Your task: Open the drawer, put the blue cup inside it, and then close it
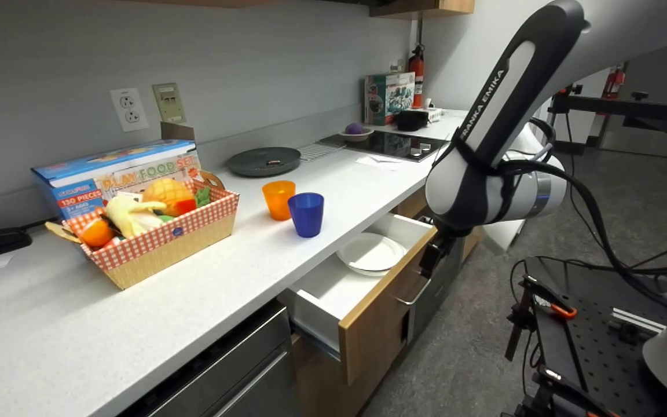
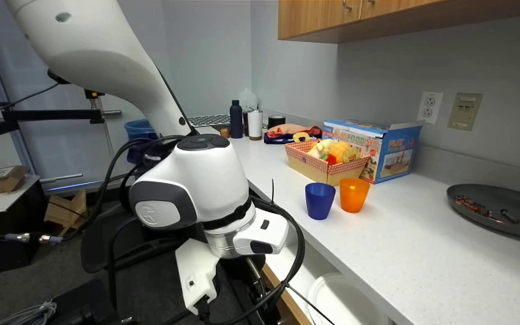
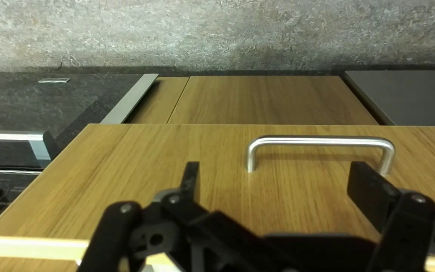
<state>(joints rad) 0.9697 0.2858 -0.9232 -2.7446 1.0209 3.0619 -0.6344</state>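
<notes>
The drawer [image 1: 374, 324] stands pulled out under the desk [image 1: 235, 278], a white plate [image 1: 371, 253] lying in it, and the blue cup [image 1: 307, 215] is up on the desk near its front edge, upright, just beside the orange cup [image 1: 278, 200]. The gripper [image 3: 276, 170] is down at the drawer's wooden front, its fingers [image 3: 372, 192] spread wide with nothing held between them; the bar handle [image 3: 321, 141] isn't in its grip, and I can't tell whether a finger touches the wood. Opening looks done, so the cup would be next to fetch. It looks like thin, hard plastic: light, fairly stiff, perhaps a bit slick, and easy to tip with a nudge. I'd come down from above and pinch the sides a little below the rim, gently, since the walls might flex; the cup widens toward the top, which should help stop it sliding down through the fingers. The orange cup crowds one side, so I'd turn the fingers to keep clear of that neighbour. For shutting, a flat push on the drawer front ought to do
</notes>
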